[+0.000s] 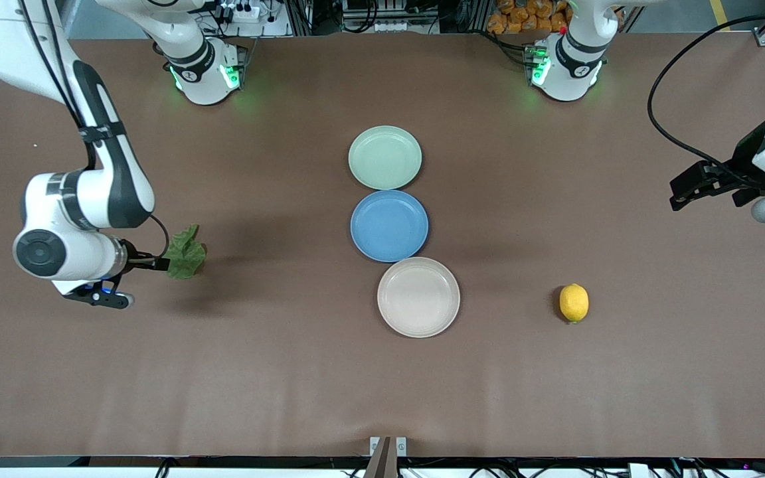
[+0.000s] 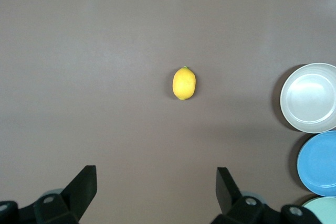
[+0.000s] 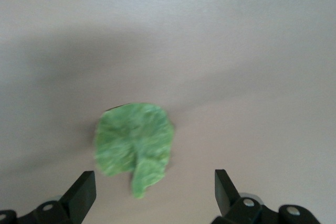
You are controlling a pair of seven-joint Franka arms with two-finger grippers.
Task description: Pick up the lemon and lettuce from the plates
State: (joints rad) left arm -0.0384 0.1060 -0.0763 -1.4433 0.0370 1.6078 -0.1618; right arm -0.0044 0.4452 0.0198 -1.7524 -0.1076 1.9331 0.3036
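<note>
The lettuce [image 1: 186,252] [image 3: 134,142], a green ruffled leaf, lies on the brown table toward the right arm's end, off the plates. My right gripper [image 1: 157,263] [image 3: 155,182] is well above the table, short of it, open, and neither finger clamps the leaf. The lemon [image 1: 574,303] [image 2: 184,83] rests on the table beside the beige plate [image 1: 418,297] [image 2: 310,98], toward the left arm's end. My left gripper [image 1: 681,191] [image 2: 156,179] hangs open and empty over the left arm's end of the table, well away from the lemon. The mint green plate [image 1: 384,157] holds nothing.
A blue plate [image 1: 389,226] [image 2: 319,163] sits between the mint and beige plates, the three forming a row down the table's middle. A black cable [image 1: 661,126] loops above the left arm's end of the table.
</note>
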